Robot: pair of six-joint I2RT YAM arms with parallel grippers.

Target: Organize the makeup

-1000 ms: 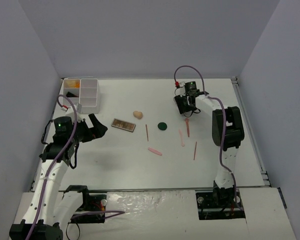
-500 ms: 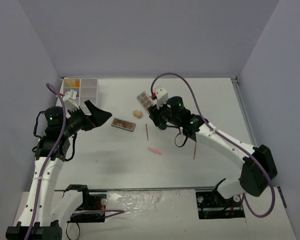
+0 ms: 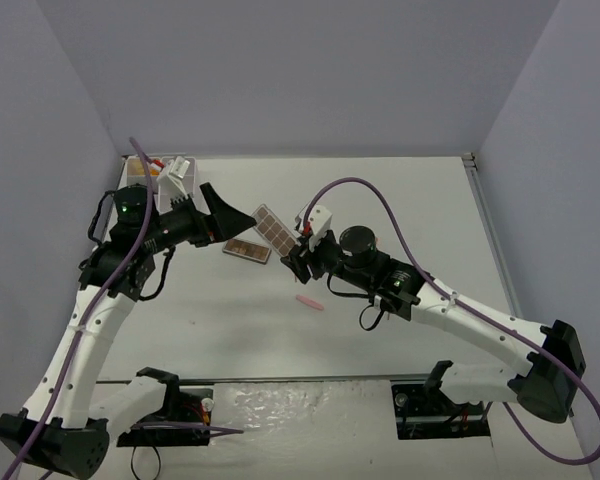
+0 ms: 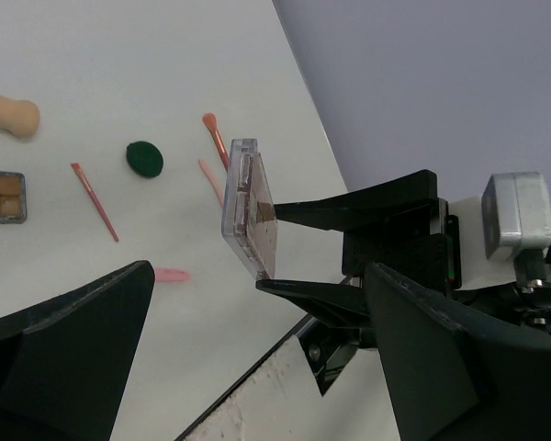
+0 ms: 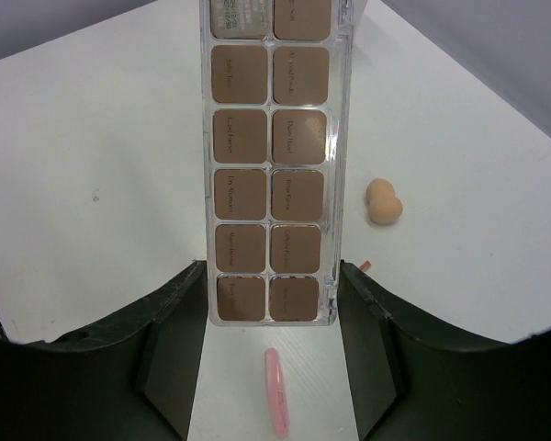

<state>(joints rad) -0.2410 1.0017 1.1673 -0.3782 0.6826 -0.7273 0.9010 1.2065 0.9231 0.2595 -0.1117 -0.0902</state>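
I'm holding a clear-cased brown palette (image 3: 275, 228) tilted in the air, centre frame. A second palette (image 3: 247, 250) is lying flat just lower-left of it, a pink stick (image 3: 310, 302) is lying below-right, and a beige sponge (image 5: 383, 202) is sitting mid-right in my right wrist view.

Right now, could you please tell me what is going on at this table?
The right tool grips a brown eyeshadow palette by one end and holds it in the air, toward the left tool, which is wide open and empty. It looks like a handover, though that is a guess. A second palette, a beige sponge, a green compact and a pink stick lie loose on the table.
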